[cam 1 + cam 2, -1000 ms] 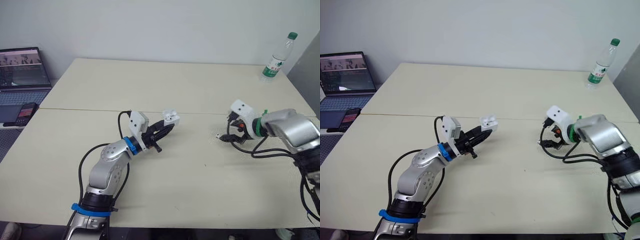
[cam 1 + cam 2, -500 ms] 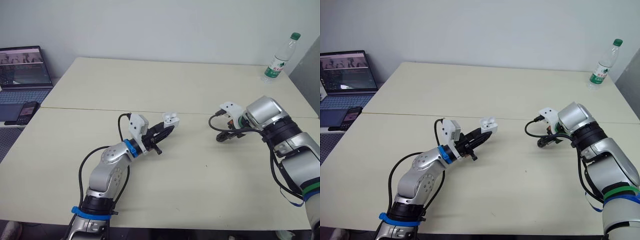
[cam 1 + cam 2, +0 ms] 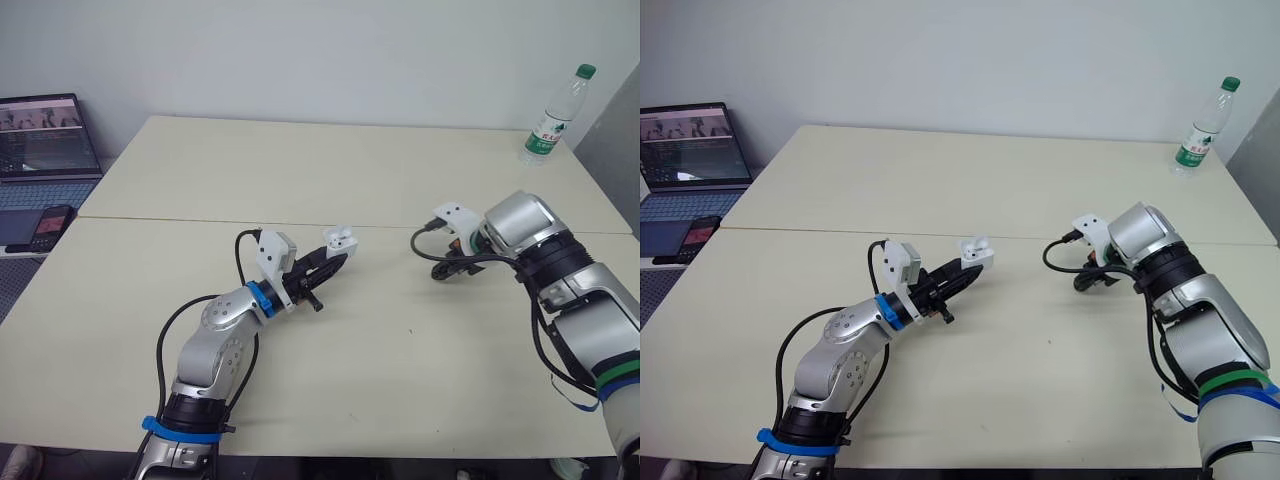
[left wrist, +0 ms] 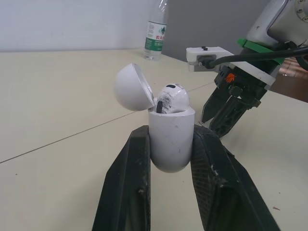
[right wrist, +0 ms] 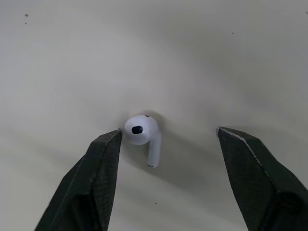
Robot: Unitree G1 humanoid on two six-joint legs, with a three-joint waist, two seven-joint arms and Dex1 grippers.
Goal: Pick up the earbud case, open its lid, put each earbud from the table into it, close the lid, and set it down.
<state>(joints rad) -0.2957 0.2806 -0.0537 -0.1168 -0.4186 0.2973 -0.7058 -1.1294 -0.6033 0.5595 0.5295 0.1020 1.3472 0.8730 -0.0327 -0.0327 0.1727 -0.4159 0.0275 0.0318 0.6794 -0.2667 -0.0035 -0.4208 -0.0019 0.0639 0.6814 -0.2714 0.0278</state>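
right gripper [image 5: 168, 130] swung in since a second ago, now open astride the earbud [image 5: 140, 131] on the desk [image 3: 400, 180], right of centre; left gripper [image 4: 171, 132] clamps the open earbud case [image 3: 341, 238], one bud [image 4: 173, 96] seated, so grasp looks next

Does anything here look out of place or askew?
Only slightly: the loose earbud lies off-centre in the open right end effector, close against one finger. The earbud case looks normal, lid open.
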